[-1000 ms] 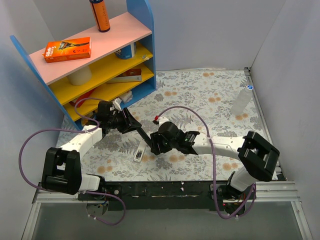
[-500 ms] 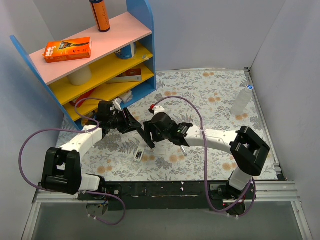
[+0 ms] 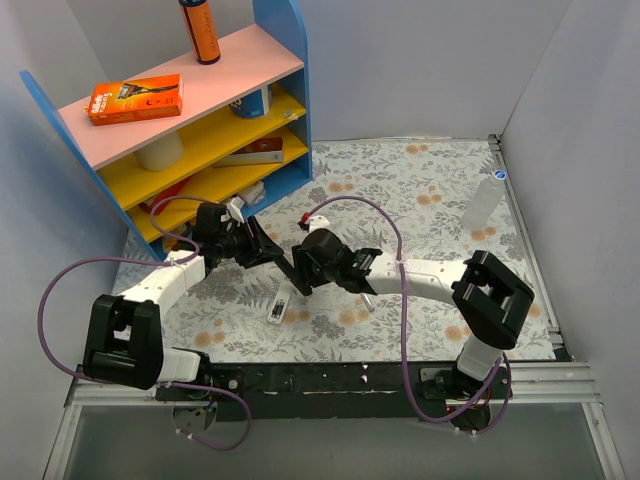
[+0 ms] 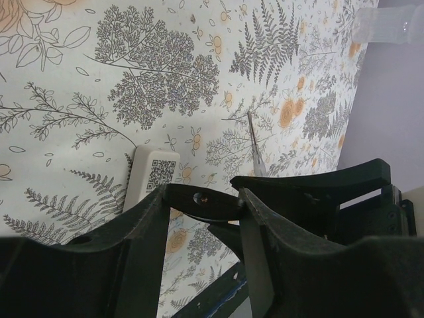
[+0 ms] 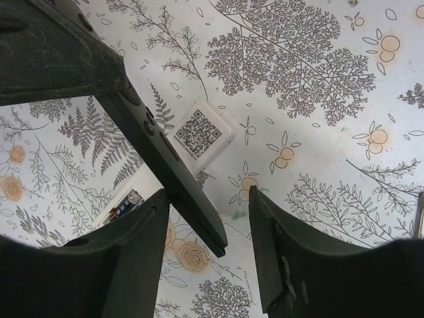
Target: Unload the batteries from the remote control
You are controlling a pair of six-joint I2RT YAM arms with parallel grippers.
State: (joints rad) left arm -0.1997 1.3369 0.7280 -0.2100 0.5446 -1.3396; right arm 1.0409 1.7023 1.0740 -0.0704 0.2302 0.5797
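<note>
My left gripper (image 3: 262, 250) is shut on one end of a slim black remote (image 3: 284, 266), holding it tilted above the table. The left wrist view shows its jaws (image 4: 202, 199) clamped on the remote's end (image 4: 205, 204). My right gripper (image 3: 300, 281) is open around the remote's free end. In the right wrist view the remote (image 5: 169, 162) runs between the spread fingers (image 5: 209, 195), closer to the left one, and I cannot tell if they touch. A white remote (image 3: 279, 306) with a QR label lies below. A small blue‑reddish battery (image 5: 124, 204) shows in its open bay.
A thin metal stick (image 3: 368, 299) lies on the floral cloth right of the white remote. A blue shelf unit (image 3: 285, 60) with boxes and a can stands at the back left. A clear bottle (image 3: 482, 205) stands at the right wall.
My right gripper has moved left and up to the free end of the black remote, uncovering the thin stick. The left gripper and the white remote have stayed put.
</note>
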